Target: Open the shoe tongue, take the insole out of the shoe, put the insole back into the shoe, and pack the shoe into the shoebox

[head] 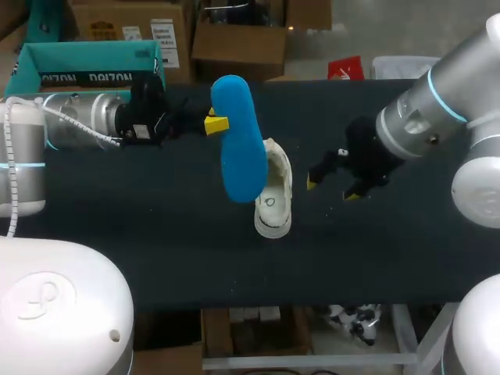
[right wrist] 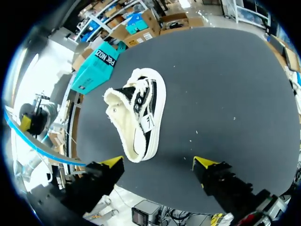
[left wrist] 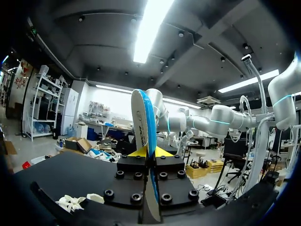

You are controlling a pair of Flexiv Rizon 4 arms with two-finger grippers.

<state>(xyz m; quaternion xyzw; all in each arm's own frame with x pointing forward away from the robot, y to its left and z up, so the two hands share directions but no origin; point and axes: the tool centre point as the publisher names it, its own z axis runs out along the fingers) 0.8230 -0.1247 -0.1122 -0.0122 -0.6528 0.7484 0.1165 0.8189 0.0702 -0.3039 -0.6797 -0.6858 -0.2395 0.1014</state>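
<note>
The left claw (head: 216, 123) is gripping the blue insole (head: 238, 144), already out and raised above the shoe (head: 273, 201) on the counter (head: 156, 234), while the right claw (head: 332, 190) is hanging wide and empty nearby, leaving reinsertion and packing into the shoebox (head: 86, 66).

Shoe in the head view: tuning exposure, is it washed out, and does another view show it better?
Head view: the shoe looks bleached, markings barely showing, the insole overlapping it. Right wrist view: evenly lit, black side and eyelets plain, no hard shadow.
</note>
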